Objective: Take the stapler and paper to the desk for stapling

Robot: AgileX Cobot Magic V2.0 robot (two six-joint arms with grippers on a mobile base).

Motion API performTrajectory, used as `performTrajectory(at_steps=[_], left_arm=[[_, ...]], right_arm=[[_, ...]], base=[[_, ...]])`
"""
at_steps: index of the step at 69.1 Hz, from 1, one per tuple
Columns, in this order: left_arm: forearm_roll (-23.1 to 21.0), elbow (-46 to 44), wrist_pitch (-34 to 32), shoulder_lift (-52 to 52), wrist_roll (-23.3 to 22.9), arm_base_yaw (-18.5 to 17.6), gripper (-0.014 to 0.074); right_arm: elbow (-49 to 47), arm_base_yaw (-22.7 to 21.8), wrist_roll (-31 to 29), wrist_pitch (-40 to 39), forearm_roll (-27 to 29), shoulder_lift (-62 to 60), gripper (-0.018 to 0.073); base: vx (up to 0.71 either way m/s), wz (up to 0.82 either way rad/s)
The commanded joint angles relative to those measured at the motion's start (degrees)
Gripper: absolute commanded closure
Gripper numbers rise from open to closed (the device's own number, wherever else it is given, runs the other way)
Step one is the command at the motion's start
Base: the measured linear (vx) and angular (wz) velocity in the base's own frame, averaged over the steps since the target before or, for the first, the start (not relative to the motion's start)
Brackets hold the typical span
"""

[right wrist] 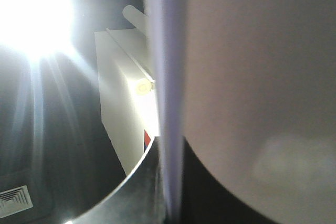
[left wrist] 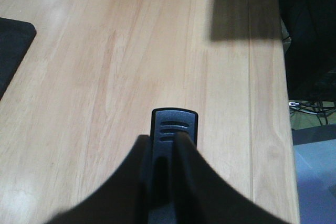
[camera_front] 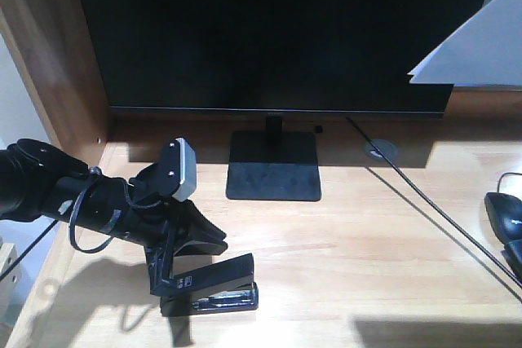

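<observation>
One gripper is loaded.

**Left gripper** (camera_front: 189,260)
- The fingers (left wrist: 210,198) are shut together just above the stapler (camera_front: 214,284).
- In the left wrist view, the stapler's ribbed black end projects forward from below the fingertips.
- In the exterior view, the stapler sits directly below the fingers, on the desk (camera_front: 367,226). A small white label shows on its side.
- Its base is on the desk surface.
- Only bare light wood lies ahead of the fingertips.

**Right gripper** (right wrist: 170,203)
- The fingers (right wrist: 210,208) are clamped on the paper (camera_front: 481,38).
- In the right wrist view, the sheet stands edge-on and rises straight up from between the fingertips. Its broad white face fills the side right of the fingers.
- In the exterior view, the paper hangs tilted in the air, well above the desk. It overlaps the upper right corner of the monitor (camera_front: 277,30).
- The gripper itself is outside that view.

**Surroundings, referenced to the left fingers**
- The monitor stand (camera_front: 273,165) is behind and to the right.
- The cable grommet (camera_front: 380,150) is farther right, near the back edge.
- A cable (camera_front: 432,209) runs diagonally forward from beside the grommet.
- The black mouse (camera_front: 506,213) is well apart, at the far right.
- The brown side panel (camera_front: 49,38) is behind and to the left.
</observation>
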Motion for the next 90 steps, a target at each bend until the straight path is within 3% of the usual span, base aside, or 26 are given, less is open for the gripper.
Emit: performTrajectory(at_steps=[1,30,90], left_arm=[[-3.0,-1.4,2.3,-2.8,-0.7,-0.2,0.0605],[-5.1,-1.4,1.4,-1.7,0.4,-1.2,0.0604],[-4.9,-1.4,-0.8,3.4,1.3,-1.5,0.0603]], right_arm=[[-1.4,-0.3,-0.7,-1.8,-1.1,0.5,0.0565],[-1.4,-0.3,-0.7,-1.8,-1.1,0.5,0.0565],[-1.4,-0.3,-0.7,-1.8,-1.1,0.5,0.0565]], base=[[0.00,0.00],[0.00,0.00],[0.00,0.00]])
